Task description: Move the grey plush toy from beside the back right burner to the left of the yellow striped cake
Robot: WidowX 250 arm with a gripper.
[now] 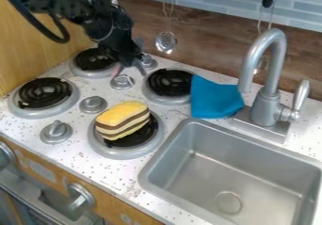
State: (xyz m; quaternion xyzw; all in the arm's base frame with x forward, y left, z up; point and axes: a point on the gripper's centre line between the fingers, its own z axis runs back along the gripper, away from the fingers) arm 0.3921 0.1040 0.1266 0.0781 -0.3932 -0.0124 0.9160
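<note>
Camera view: your gripper [131, 72], fingers spread, hangs near a knob [123, 82]; sweeping low toward six o'clock could snag it, then jostle the layered cake [122, 120].

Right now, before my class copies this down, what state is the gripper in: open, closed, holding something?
Gripper: open, jaws apart with nothing visible between them, near the stove knob between the rear burners.

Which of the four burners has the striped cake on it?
The front burner nearer the sink; the striped cake rests on it, and on none of the others.
</note>
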